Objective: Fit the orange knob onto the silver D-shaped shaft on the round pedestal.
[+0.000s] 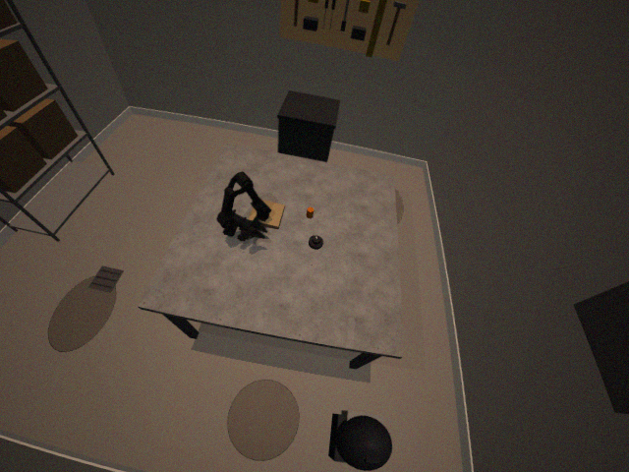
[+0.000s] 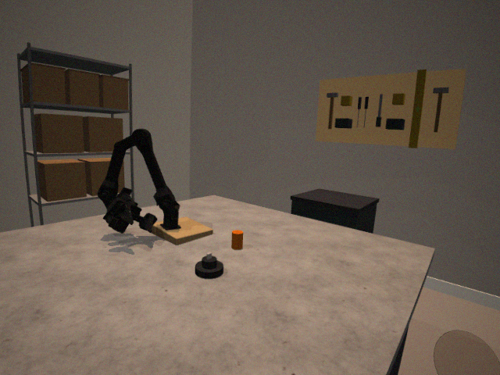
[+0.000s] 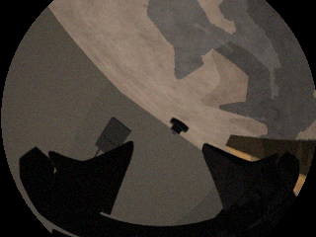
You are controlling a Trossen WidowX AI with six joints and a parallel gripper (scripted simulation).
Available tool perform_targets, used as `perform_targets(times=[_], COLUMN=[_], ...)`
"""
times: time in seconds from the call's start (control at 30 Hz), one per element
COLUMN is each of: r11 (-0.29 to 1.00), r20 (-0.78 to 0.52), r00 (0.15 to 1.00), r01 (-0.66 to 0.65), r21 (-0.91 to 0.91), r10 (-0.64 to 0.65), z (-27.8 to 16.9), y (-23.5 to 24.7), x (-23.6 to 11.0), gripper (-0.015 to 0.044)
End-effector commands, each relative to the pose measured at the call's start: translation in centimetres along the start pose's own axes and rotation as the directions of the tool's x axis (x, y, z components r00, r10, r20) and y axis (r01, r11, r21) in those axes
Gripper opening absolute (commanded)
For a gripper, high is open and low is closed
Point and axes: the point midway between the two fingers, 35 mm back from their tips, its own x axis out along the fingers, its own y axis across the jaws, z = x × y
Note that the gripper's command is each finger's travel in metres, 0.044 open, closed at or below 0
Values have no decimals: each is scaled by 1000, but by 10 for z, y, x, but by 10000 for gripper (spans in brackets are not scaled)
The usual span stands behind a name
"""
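Observation:
The orange knob (image 1: 310, 211) (image 2: 237, 239) stands upright on the grey table (image 1: 279, 305) (image 2: 282, 323), free of the arm. The black round pedestal (image 1: 315, 244) (image 2: 208, 269) stands a short way in front of it, with the silver shaft (image 2: 208, 255) sticking up from its middle. My gripper (image 1: 251, 234) (image 2: 131, 223) (image 3: 169, 146) is open and empty. It hangs low over the table beside the arm's base, well away from both the knob and the pedestal. Of the two, only the pedestal shows in the wrist view, and the knob's hole is hidden.
The arm stands on a wooden base plate (image 1: 276, 213) (image 2: 194, 232). A dark cabinet (image 1: 307, 127) (image 2: 335, 208) stands behind the table. A shelf with boxes (image 2: 76, 129) stands by the left wall. The wrist view shows the table's edge and grey wall beyond.

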Motion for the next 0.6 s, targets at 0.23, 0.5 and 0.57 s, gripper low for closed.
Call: perform_targets(times=[0.23,0.5,0.57], r11=[470,-601,-707], r20=[91,428,529], r00=[880,552,474], r01=[333,-173,-392], r21=[-818,-781,-589], r10=[-466,-715,-704], z=[-10,-16,-19], y=[-16,-9,-1], x=[14,16,17], gripper=[440,440,440])
